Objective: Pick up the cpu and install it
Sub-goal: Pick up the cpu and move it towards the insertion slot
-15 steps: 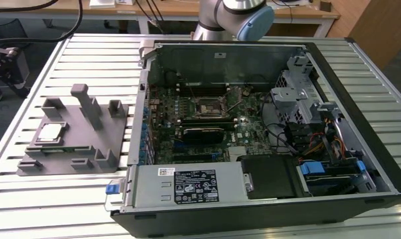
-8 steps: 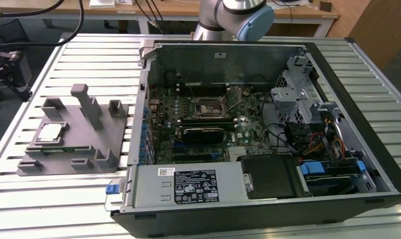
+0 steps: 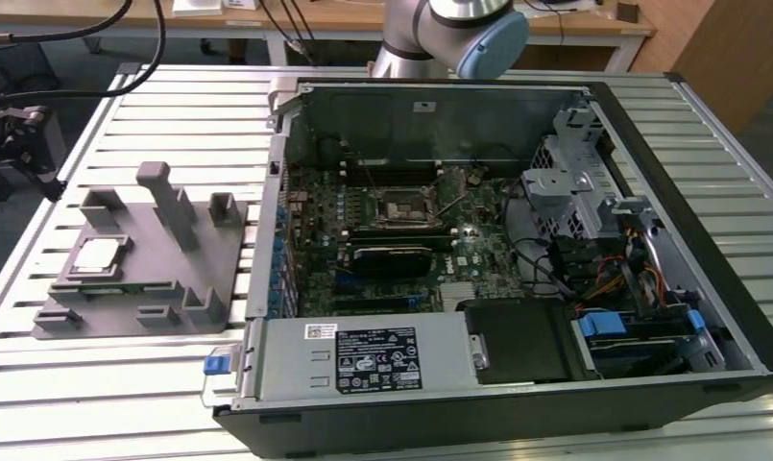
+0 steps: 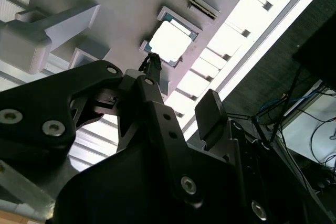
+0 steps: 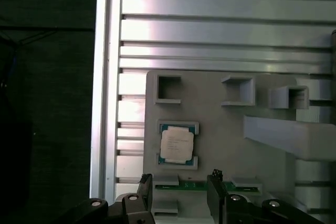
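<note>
Cpu (image 5: 178,145), a small flat square silver-topped chip, sits in a pocket of the grey plastic fixture (image 5: 220,135) below the open, empty hand (image 5: 181,184), untouched; an off-centre descent could catch the pocket walls and tilt it.

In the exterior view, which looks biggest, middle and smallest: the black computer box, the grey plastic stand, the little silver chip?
Largest: the open black metal computer case.
Middle: the grey plastic fixture with upright posts.
Smallest: the flat silver-white square cpu, resting on that fixture.
The differences are clear.
</note>
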Action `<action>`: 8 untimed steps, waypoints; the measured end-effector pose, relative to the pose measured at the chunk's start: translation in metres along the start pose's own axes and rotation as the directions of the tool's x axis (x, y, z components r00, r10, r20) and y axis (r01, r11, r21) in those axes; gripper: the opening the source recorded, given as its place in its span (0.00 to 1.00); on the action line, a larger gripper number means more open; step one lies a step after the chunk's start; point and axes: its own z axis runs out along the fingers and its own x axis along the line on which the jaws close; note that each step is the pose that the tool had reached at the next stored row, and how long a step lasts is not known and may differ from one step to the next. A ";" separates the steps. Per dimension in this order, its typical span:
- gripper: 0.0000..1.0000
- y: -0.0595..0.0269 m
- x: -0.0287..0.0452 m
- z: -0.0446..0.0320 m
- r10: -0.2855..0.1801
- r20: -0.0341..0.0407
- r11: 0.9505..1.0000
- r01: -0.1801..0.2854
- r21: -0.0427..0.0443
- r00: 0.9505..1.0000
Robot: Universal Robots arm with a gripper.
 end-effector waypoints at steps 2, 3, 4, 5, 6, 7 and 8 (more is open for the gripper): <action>0.54 -0.0001 -0.0012 0.0028 0.000 0.000 1.000 0.000 0.000 1.000; 0.54 -0.0002 -0.0016 0.0046 0.000 -0.001 1.000 0.000 0.000 1.000; 0.54 -0.0002 -0.0017 0.0063 -0.003 -0.001 1.000 0.003 0.000 1.000; 0.54 -0.0002 -0.0018 0.0079 -0.009 -0.002 1.000 0.009 0.000 1.000; 0.54 -0.0003 -0.0018 0.0095 -0.015 -0.002 1.000 0.015 0.001 1.000; 0.54 -0.0004 -0.0018 0.0114 -0.020 -0.002 1.000 0.020 0.002 1.000; 0.54 -0.0005 -0.0017 0.0132 -0.022 -0.002 1.000 0.022 0.002 1.000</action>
